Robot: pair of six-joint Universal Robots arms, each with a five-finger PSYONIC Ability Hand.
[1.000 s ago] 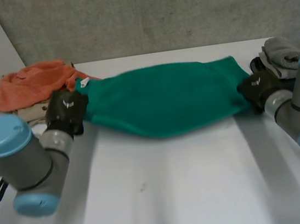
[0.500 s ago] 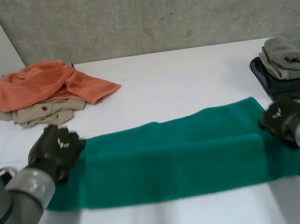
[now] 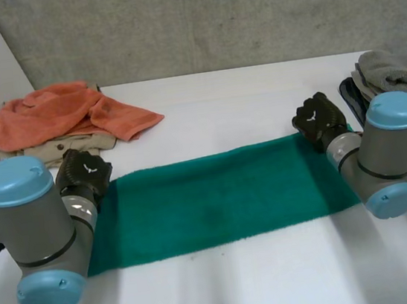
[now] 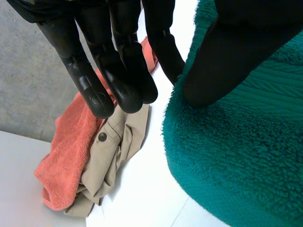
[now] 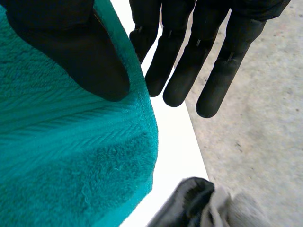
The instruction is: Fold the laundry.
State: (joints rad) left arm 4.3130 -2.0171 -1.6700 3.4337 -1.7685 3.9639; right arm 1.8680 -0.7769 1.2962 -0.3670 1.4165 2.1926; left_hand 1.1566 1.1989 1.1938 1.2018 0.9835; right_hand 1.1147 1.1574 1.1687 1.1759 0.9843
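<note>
**A:** Where's the laundry piece?

**B:** The green towel is held up by its far corners over the white tabletop. It is a long strip running from 9 o'clock to 3 o'clock in the head view, with its 3 o'clock end sitting a little farther back.

**A:** And the hands?

**B:** The left hand is at the towel's far corner on the 9 o'clock end. Its wrist view shows the fingers straight. They reach past the towel's edge over bare tabletop while the thumb sits over the pile, so the edge is pinched between thumb and forefinger. The right hand is at the far corner toward 2 o'clock. It is the same there: fingers straight beyond the edge, thumb above the towel, the corner gripped between thumb and forefinger.

**A:** What's around it?

**B:** At 10 o'clock, well apart from the towel, an orange cloth is heaped on a beige garment. At 2 o'clock, just past the right hand, grey folded cloths are stacked on a dark one.
</note>
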